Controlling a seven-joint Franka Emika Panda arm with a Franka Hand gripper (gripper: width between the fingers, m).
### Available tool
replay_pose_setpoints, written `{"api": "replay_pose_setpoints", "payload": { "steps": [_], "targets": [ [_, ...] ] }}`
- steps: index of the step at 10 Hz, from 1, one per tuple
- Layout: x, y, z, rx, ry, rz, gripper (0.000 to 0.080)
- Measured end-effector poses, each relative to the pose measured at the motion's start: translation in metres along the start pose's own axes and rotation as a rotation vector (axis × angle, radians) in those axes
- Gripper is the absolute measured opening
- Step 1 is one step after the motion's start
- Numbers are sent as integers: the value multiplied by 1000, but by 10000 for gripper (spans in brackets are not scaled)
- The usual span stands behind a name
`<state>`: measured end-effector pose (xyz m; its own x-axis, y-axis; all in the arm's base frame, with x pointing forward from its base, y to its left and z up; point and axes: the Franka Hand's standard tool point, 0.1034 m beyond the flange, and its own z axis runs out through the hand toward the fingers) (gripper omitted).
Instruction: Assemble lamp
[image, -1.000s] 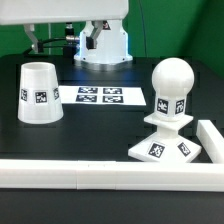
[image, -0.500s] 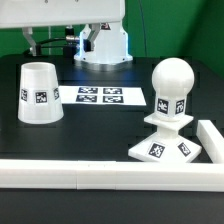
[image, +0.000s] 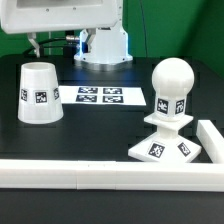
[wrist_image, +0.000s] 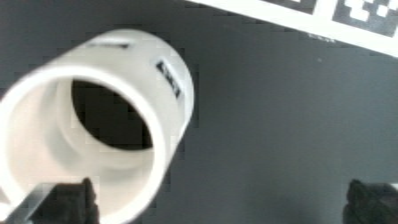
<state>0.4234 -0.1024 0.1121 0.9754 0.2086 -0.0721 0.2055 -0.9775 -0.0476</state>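
Since the shade (image: 39, 92) looks light, rigid, slick and thin-walled, pinch its rim with the hand (wrist_image: 222, 200), now spread, empty, above it.

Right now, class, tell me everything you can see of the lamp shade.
The shade is a white, smooth, plastic-looking tapered cup. It stands apart on the black table, wide end down, at the exterior view's left, with square black-and-white tags on its side. The wrist view shows its hollow, dark inside. Nothing grips it; the hand's fingers are above it.

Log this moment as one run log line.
bulb seated upright in base | shade apart, untouched | gripper open, above shade
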Motion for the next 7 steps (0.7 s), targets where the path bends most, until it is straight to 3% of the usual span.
{"api": "replay_pose_setpoints", "payload": {
  "steps": [7],
  "targets": [
    [-1,7,32,-21,-5,-31,699]
  ]
}}
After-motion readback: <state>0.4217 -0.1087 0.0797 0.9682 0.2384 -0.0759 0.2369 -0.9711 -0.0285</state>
